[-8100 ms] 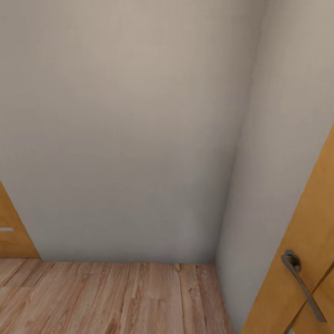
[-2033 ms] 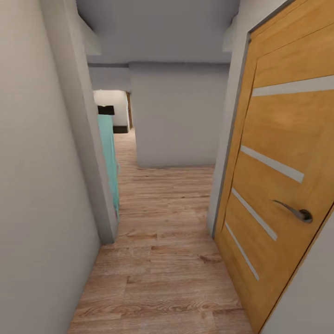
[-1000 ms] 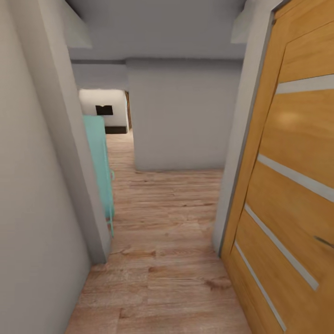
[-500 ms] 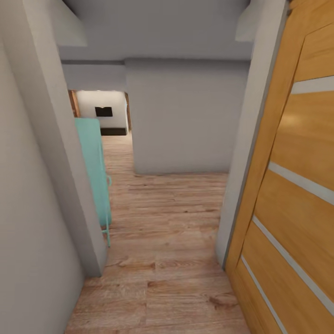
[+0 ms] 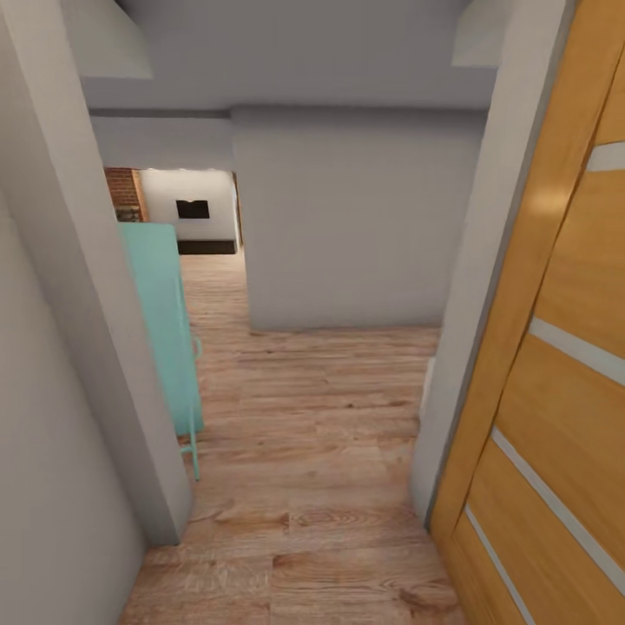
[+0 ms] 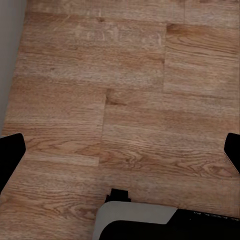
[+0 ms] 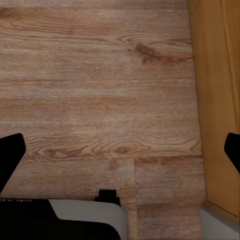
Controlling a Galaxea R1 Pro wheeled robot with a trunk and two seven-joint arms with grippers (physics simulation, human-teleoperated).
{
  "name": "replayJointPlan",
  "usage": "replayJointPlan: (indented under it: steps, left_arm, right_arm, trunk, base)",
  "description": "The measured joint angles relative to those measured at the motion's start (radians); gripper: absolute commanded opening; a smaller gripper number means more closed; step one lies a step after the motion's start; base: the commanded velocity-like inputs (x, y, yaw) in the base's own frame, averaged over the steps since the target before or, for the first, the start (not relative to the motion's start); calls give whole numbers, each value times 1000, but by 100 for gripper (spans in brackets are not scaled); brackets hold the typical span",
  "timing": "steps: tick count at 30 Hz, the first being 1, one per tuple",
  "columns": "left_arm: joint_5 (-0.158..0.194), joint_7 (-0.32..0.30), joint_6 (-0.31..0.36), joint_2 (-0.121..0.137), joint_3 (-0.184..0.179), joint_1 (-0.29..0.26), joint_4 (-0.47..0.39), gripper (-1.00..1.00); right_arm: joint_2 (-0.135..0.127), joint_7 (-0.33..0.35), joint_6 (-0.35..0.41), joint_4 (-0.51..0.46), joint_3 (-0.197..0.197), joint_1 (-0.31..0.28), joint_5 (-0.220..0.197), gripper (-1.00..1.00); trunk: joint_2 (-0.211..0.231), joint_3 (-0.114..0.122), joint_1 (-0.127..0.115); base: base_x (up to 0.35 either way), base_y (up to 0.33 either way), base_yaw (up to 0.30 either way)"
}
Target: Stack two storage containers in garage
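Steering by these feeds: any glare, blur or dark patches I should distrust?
Head view: soft overall, a bright sheen on the orange door, far room brighter than the hallway. Both wrist views: evenly lit plank floor, grain readable, pincer fingertips plain black.

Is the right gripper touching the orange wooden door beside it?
Apart. In the right wrist view, the right gripper hangs open over bare plank floor, and the orange wooden door lies clear beyond one fingertip.
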Motion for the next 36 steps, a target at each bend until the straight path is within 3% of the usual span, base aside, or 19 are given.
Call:
replayJointPlan:
  steps: [31, 36]
  left_arm:
    - [0, 0, 0, 0, 0, 0, 0, 100]
    - [0, 0, 0, 0, 0, 0, 0, 100]
  right_arm:
    - [0, 0, 0, 0, 0, 0, -1, 100]
    - [0, 0, 0, 0, 0, 0, -1, 100]
  trunk:
    - [0, 0, 0]
    - [0, 0, 0]
  base:
    - [326, 0, 1]
    - [326, 0, 152]
